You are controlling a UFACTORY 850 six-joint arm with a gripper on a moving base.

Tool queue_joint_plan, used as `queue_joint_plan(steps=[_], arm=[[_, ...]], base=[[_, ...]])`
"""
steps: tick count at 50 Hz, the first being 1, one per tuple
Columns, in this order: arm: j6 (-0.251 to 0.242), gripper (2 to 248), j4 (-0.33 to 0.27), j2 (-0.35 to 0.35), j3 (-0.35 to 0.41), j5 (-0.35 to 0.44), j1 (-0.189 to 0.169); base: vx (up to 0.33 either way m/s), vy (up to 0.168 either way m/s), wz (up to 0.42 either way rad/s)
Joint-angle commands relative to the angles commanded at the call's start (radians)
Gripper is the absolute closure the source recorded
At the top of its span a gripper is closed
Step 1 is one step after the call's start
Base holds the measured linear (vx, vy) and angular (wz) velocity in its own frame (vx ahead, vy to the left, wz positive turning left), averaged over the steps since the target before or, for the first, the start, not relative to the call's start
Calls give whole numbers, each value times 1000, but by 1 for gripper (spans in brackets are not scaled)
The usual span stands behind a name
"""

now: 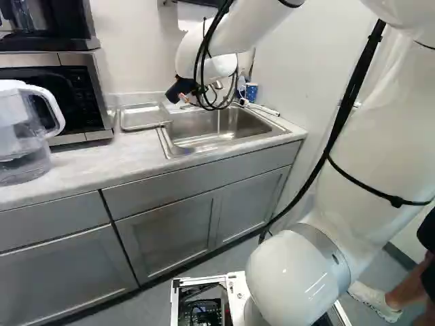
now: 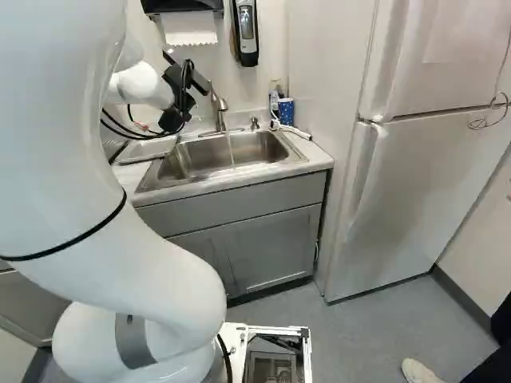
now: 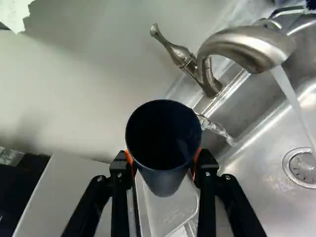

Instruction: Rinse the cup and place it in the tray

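Counts: one dark cup (image 3: 163,182), one metal tray (image 1: 143,117), one sink (image 2: 192,152), one faucet (image 2: 221,112), with one stream of water (image 3: 289,91) running. Beyond the sink, one blue patterned cup (image 2: 286,109). On the table (image 1: 81,166): one clear pitcher (image 1: 24,159), one microwave (image 1: 78,95). One fridge (image 2: 415,183) to the right of the sink in the right base view.

Dark cup is in the gripper (image 1: 187,95), both fingers (image 3: 118,182) closed on it from opposite sides, orange pads (image 3: 196,158) against its wall. It is off the table, near the faucet, apart from the running stream.

Pointing: mouth toward the wrist camera, narrower base away from it. Long axis runs roughly along that camera's line of sight, at a slant, so some outer wall shows below the rim on the fingers' side. A clear splash (image 3: 217,129) shows beside the cup, toward the sink; its source can't be told.

Hard to see: cup interior very dark, contents unreadable. The cup and fingers cover part of the tray in the wrist view. Sink and drain (image 3: 303,168) cut off there. In both base views the gripper is small and tangled with dark cables; cup outline hard to separate. Pitcher cut off in the left base view.
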Motion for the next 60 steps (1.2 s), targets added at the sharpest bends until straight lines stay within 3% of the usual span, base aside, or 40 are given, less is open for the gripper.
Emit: queue_joint_plan(steps=[60], arm=[[631, 126, 0, 0, 0, 0, 0]], base=[[0, 0, 0]])
